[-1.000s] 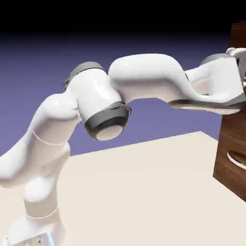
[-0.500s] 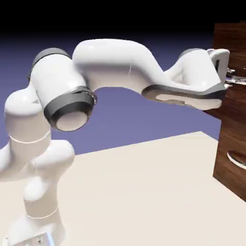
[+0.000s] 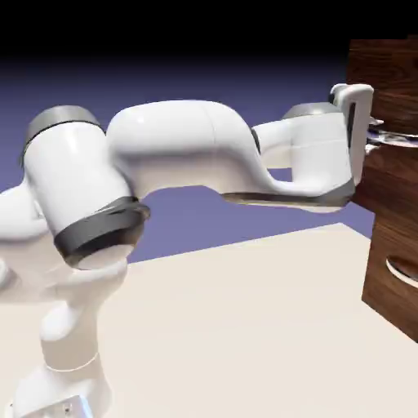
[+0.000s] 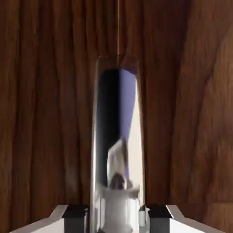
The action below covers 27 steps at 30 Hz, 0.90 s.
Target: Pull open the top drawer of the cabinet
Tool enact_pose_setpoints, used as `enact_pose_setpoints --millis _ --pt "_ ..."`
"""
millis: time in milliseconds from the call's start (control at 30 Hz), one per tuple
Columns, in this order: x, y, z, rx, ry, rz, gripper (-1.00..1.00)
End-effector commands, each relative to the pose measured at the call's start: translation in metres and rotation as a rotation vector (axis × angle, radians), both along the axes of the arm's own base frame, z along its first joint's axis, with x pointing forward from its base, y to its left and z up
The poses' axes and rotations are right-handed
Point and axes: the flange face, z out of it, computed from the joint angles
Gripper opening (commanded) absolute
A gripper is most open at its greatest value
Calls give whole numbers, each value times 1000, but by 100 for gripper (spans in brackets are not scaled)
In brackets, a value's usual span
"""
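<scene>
- Counted one white arm (image 3: 175,147), one gripper (image 3: 374,136) and two fingertips (image 4: 75,219).
- Counted one cabinet (image 3: 380,242) at the exterior view's right, with two drawer fronts and two silver handles in sight.
- Found the top drawer (image 3: 388,86) there, above the lower drawer (image 3: 400,306), jutting out past it toward the arm.
- Looked dark brown and wood-grained on its front, with streaks running along the upper handle (image 4: 116,136) in the hand view.
- Bore that slim, curved bar, shiny as a mirror, with dark, blue-violet and pale reflections.
- Matched the lower handle (image 3: 402,271) in silver color and curve.
- Had the gripper closed around the upper handle, one fingertip to each side, parted by only the bar's width.
- Seemed to touch on both sides, though hard to judge at the small, crowded grip in the exterior view.
- Came farther out toward the exterior view's left than a second earlier, with the top drawer's front edge clearly shifted.
- Drew back the same way with the gripper and the arm's upper links.
- Kept the lower drawer in place, and likewise the table (image 3: 245,326).
</scene>
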Motion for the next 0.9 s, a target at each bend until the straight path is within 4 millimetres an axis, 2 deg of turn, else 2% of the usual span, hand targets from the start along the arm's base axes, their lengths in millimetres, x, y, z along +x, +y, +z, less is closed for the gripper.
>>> enact_pose_setpoints --millis 0,133,233,333,433,600,633,667,833,867 --pt "-9 0 0 1 0 0 -100" --pt "-47 0 0 0 0 0 -100" --pt "-56 0 0 0 1 0 -100" --pt "-80 0 1 0 -7 -3 -100" --pt "-83 0 1 0 -10 -3 -100" --pt "-77 0 0 0 0 0 -100" --pt "-77 0 0 0 0 0 100" --pt "-77 0 0 0 0 0 100" --pt "-126 0 0 1 0 0 100" --pt "-127 0 0 1 0 0 100"
